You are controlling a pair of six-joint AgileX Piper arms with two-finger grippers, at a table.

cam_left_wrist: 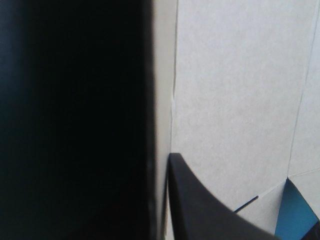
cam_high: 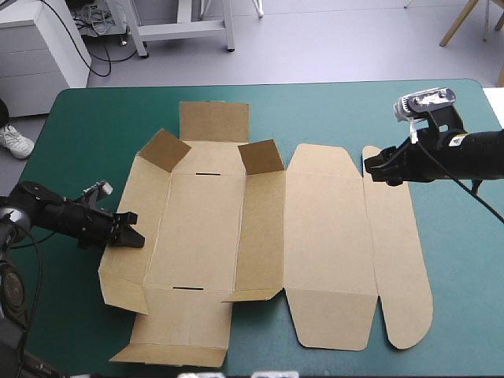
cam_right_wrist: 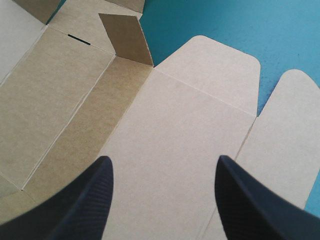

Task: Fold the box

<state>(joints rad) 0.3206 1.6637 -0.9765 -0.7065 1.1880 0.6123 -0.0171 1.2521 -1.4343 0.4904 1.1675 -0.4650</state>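
Observation:
The brown box [cam_high: 315, 236] lies as a flat cut sheet across the middle of the teal-green table. Two small flaps [cam_high: 260, 156] stand raised at its far side. My left gripper [cam_high: 135, 230] is at the sheet's left wall panel. In the left wrist view the gripper [cam_left_wrist: 161, 165] is all but shut, with a strip of board [cam_left_wrist: 240, 100] at its one visible finger [cam_left_wrist: 200, 210]; a dark mass hides the other side. My right gripper [cam_high: 376, 167] hovers open over the far right of the sheet. In its own view the gripper [cam_right_wrist: 162, 165] looks down on the lid panel [cam_right_wrist: 175, 125] with nothing between its fingers.
The teal-green cover [cam_high: 94, 118] shows all around the sheet, widest at the left and at the right. A long rounded tuck flap [cam_high: 398, 260] forms the sheet's right end. One far flap [cam_high: 214, 120] lies flat.

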